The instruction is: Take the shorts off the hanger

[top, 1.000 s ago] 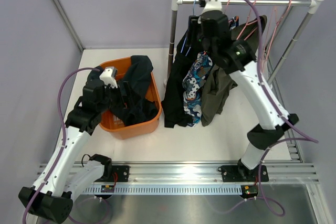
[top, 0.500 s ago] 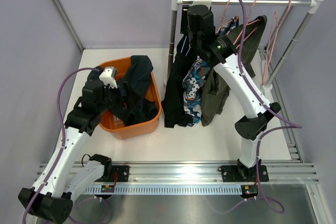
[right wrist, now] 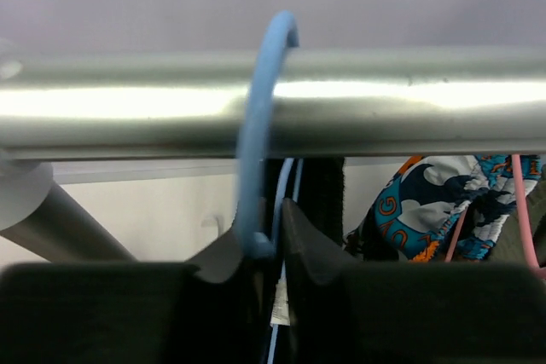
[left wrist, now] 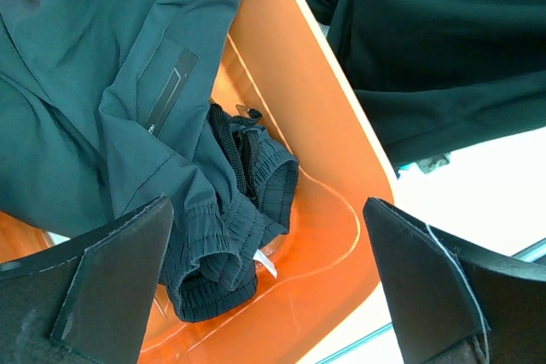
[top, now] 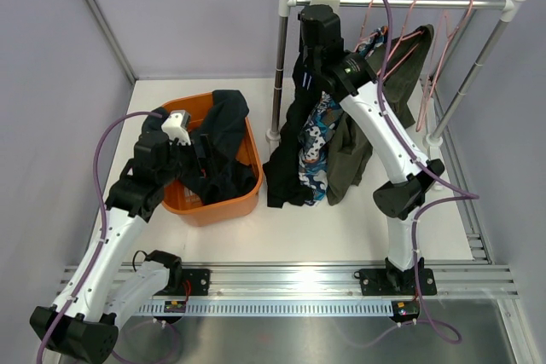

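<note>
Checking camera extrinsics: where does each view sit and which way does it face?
Top external: above, behind the bases, looking down at the table; both arms show.
Left wrist: looks down into the orange plastic bin holding dark navy shorts; open fingers frame it.
Right wrist: faces the silver metal rail and light-blue hanger hook between its fingers.
Shared: top and left wrist see the bin.

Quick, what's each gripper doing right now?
Left gripper: open, empty, over the orange bin.
Right gripper: closed on the blue hanger at its hook.
</note>
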`<state>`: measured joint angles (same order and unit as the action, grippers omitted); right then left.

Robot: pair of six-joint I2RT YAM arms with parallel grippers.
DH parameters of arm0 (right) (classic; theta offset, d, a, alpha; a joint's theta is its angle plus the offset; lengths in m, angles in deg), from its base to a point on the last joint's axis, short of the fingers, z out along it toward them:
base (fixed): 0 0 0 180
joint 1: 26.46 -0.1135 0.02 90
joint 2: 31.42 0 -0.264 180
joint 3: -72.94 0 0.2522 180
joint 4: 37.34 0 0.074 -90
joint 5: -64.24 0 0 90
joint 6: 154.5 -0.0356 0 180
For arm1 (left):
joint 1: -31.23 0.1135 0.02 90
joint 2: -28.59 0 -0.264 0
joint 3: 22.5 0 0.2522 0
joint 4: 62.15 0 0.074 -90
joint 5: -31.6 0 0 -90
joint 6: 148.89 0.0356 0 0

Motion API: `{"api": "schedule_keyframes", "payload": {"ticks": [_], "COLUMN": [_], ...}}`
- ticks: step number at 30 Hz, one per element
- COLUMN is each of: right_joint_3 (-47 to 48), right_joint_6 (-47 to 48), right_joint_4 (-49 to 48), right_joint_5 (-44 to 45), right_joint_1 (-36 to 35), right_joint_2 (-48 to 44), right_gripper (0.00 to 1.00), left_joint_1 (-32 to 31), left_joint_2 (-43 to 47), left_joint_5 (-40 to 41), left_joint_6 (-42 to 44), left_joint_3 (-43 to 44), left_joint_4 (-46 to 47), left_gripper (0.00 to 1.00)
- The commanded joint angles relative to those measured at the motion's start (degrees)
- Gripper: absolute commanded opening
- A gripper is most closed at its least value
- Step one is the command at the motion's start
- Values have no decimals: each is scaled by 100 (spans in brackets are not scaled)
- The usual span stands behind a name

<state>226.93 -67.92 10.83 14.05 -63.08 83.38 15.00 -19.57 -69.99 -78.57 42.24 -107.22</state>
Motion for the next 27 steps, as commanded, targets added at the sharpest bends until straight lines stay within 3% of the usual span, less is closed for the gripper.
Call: {"api": "schedule_keyframes", "payload": {"ticks": [1, 5, 14, 27], "right_joint_3": [-170, -22, 155, -987], "right_joint_6": [70, 131, 228, -448], "right_joint_4": [-198, -50, 100, 768], "right_joint_5": [246, 203, -245, -1063], "right_joint_1": [23, 32, 15, -64], "right_joint_2": [-318, -406, -1082, -2154], "right_gripper": [14, 0, 0, 0], "left_joint_1": [-3, -3, -3, -3], "left_joint_2": [70, 70, 70, -27], "left_joint_5": [-9, -27, -62, -526], "left_joint_6": [70, 61, 70, -35], "left_joint_3": [0, 0, 17, 210], "left_joint_4": [222, 222, 257, 362], "left_gripper": [99, 99, 99, 99]}}
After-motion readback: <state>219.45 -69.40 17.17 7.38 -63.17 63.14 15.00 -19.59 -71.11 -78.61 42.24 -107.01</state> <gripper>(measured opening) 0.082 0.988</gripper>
